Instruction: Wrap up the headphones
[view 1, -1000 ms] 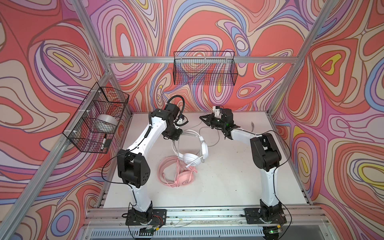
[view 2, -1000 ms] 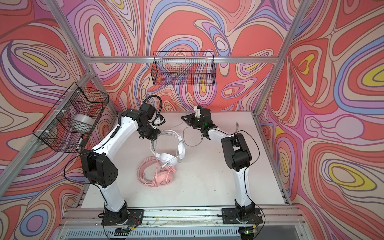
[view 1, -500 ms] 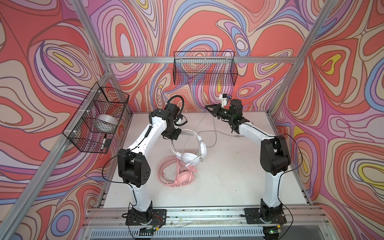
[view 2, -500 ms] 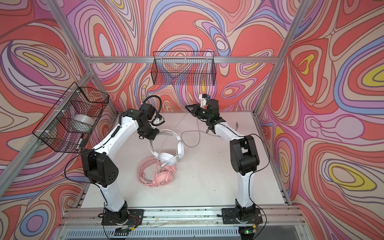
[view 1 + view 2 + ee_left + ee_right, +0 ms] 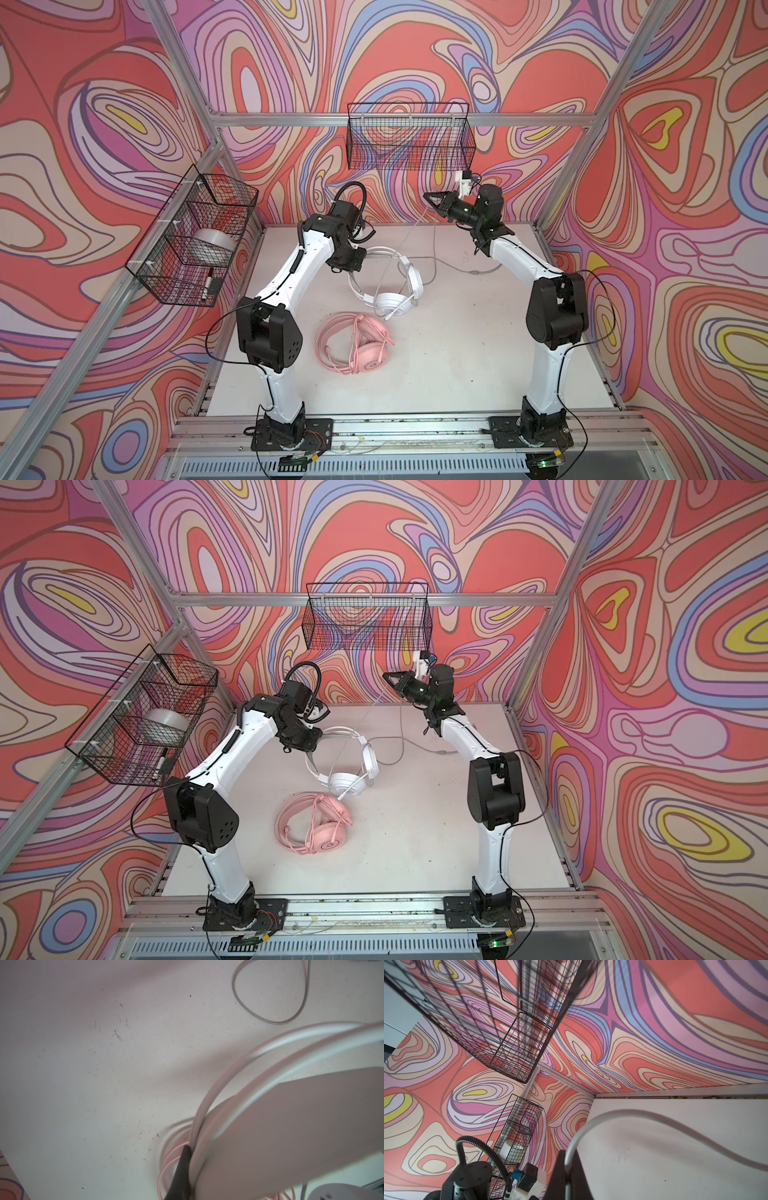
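— Where do the white headphones (image 5: pixel 392 306) sit?
— Mid-worktop (image 5: pixel 457 357), toward the back. One round padded earcup lies flat and the other stands on edge. The thin double hoop of the headband rises into the left tool (image 5: pixel 352 269), which is pressed together on it. In the left wrist view a dark finger (image 5: pixel 184 1160) lies tight against the smooth white band.
— And the pink headphones (image 5: pixel 370 358)?
— Flat on the worktop just in front of the white pair, nearer the arm bases. Their pink cord (image 5: pixel 356 344) is draped in loops across the bands and the earcup. A small round mark sits on the earcup's face, too small to read.
— The cable (image 5: pixel 434 245)?
— Grey-white, thin and smooth. The right tool (image 5: pixel 428 196) pinches it in the air near the back wall. One strand runs taut down to the white earcups. Another hangs, curls on the worktop and ends in a small plug toward the right arm.
— Edges and room?
— The worktop is matt white, scuffed and speckled, and its front and right stretches are bare. Aluminium rails (image 5: pixel 415 424) edge the front. The back basket (image 5: pixel 409 137), black wire mesh, hangs close above the right tool. A side basket (image 5: pixel 195 232) of the same mesh on the left wall holds a white roll (image 5: pixel 214 245) and a marker (image 5: pixel 208 284).
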Controlling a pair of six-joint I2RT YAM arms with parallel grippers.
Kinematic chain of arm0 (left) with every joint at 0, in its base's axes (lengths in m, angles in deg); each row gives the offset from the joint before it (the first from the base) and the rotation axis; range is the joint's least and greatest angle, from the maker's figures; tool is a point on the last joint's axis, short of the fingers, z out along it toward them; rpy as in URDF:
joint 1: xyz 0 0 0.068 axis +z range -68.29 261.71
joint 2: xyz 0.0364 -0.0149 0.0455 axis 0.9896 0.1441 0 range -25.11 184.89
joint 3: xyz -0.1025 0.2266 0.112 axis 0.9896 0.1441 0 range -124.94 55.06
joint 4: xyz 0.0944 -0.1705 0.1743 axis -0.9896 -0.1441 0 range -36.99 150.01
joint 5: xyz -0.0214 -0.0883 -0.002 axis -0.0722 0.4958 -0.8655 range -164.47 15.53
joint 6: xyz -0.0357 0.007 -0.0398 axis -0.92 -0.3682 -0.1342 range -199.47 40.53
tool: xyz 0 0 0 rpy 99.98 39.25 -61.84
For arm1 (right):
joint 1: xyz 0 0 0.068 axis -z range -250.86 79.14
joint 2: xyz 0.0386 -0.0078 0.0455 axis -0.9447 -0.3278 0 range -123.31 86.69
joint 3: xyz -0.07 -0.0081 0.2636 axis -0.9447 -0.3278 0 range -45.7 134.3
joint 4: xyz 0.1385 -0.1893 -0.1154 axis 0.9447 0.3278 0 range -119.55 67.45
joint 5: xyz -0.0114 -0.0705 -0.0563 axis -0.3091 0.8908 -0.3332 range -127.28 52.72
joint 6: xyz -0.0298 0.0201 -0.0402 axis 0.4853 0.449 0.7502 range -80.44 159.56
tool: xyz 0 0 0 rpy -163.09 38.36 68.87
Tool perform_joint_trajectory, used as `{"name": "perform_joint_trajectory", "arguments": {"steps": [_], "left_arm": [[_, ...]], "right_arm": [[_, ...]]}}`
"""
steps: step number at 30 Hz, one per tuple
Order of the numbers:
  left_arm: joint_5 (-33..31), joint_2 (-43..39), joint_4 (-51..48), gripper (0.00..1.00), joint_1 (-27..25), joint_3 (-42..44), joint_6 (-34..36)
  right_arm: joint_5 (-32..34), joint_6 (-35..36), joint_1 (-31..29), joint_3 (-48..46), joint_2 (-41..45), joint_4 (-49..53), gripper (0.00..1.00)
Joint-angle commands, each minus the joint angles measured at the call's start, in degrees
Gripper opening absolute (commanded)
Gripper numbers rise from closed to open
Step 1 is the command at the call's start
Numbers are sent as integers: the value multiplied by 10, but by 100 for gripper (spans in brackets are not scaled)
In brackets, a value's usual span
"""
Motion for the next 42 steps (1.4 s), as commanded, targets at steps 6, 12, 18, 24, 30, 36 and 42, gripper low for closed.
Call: {"name": "perform_joint_trajectory", "arguments": {"steps": [6,12,18,24,30,36,42], "left_arm": [[24,-4,18,0,0,2,-40],[45,-17,35,0,-3,18,-32],[58,-43,51,0,-3,44,-31],[82,-57,67,0,-3,60,-42],[99,-71,86,0,-3,77,-56],[114,-86,109,0,-2,95,-86],[138,-93,140,0,-1,109,-130]], "right_arm": [[-27,31,14,28,32,45,0],[-1,57,18,41,19,100,0],[90,139,20,100,-9,262,0],[151,183,21,111,-33,357,0],[167,186,21,114,-74,405,0],[161,198,21,114,-106,454,0],[135,199,21,35,-84,426,0]]}}
